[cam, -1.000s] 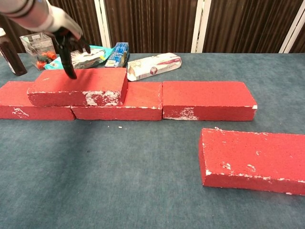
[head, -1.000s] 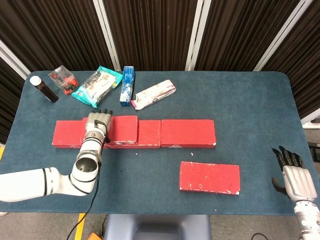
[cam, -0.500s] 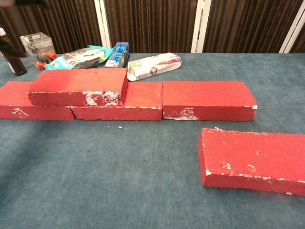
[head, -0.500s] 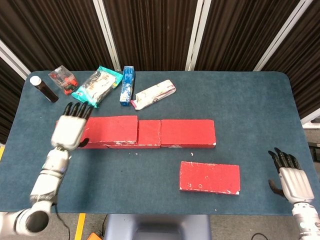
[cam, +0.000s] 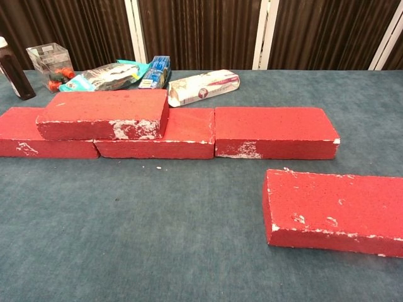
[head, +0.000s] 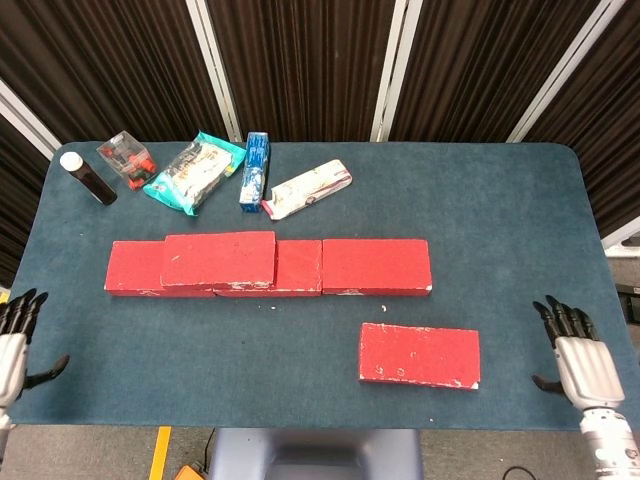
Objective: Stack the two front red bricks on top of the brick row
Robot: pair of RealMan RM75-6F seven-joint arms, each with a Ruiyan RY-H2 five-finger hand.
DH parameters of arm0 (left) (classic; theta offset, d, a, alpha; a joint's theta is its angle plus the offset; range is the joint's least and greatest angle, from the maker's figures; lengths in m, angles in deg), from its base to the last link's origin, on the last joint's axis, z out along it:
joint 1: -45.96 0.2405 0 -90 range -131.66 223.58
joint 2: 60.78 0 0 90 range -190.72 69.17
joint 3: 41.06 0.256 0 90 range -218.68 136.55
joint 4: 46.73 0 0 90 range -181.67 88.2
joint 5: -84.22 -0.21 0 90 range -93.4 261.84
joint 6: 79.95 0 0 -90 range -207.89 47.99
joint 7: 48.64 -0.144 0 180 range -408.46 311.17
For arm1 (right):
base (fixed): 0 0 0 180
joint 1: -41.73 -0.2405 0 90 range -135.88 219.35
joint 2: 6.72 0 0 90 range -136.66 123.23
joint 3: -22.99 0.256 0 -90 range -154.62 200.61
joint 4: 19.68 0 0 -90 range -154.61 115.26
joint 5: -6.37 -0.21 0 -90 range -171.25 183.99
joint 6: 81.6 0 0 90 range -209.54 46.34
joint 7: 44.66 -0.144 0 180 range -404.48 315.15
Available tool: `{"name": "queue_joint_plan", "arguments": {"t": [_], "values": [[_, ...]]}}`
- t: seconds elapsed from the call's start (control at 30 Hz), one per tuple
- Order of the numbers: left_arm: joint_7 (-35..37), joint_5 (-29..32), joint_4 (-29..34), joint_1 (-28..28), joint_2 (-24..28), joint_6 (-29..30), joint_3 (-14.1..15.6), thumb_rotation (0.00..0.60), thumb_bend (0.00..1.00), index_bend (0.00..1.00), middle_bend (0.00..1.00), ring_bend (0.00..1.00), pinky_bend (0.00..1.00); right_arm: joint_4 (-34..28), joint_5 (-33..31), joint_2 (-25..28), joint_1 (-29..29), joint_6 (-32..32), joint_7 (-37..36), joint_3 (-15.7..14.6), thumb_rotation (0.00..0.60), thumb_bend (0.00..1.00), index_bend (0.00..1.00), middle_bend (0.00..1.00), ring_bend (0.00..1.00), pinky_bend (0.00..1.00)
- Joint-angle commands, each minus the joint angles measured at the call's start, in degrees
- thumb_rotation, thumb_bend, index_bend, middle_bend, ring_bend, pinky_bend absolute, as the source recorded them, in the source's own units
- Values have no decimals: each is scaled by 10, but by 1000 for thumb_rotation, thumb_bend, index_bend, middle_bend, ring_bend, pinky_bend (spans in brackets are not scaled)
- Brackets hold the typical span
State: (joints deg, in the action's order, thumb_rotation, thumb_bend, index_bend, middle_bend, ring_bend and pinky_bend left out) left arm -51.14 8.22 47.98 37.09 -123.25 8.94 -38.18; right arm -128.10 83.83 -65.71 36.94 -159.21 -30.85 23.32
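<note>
A row of red bricks lies across the middle of the table. One red brick rests stacked on the row's left part. A single red brick lies alone in front, to the right. My left hand is at the table's front left edge, fingers spread, holding nothing. My right hand sits at the front right edge, fingers apart and empty, right of the lone brick. Neither hand shows in the chest view.
Along the back lie a dark bottle, a clear plastic box, a teal snack bag, a blue box and a white packet. The blue table ends close in front of the lone brick.
My left hand has let go of the stacked brick and drawn back from the row to the table's front left edge. The right hand has barely shifted.
</note>
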Motion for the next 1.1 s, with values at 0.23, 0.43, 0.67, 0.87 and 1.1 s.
{"name": "queue_joint_plan", "arguments": {"t": [0.23,0.43,0.67,0.87,1.1], "values": [[22,-9,-5,23,4,2,-9,600,225,0,0,0,34,-113,-81,12,-78,112,134,10,600,0,24,0,0,0],[22,-3,7,26,15,-28,-9,600,226,0,0,0,33,-214,-231,22,-162,161,267,22,600,0,0,0,0,0],[13,-4,11,28,16,-33,-16,600,225,0,0,0,32,-255,-332,1,-218,139,340,28,600,0,0,0,0,0],[14,-3,15,35,20,-36,-22,600,226,0,0,0,32,-239,-417,-77,-267,84,403,23,600,0,0,0,0,0],[15,-2,15,38,23,-47,-28,600,226,0,0,0,32,-218,-465,-124,-296,43,420,14,600,0,0,0,0,0]]}}
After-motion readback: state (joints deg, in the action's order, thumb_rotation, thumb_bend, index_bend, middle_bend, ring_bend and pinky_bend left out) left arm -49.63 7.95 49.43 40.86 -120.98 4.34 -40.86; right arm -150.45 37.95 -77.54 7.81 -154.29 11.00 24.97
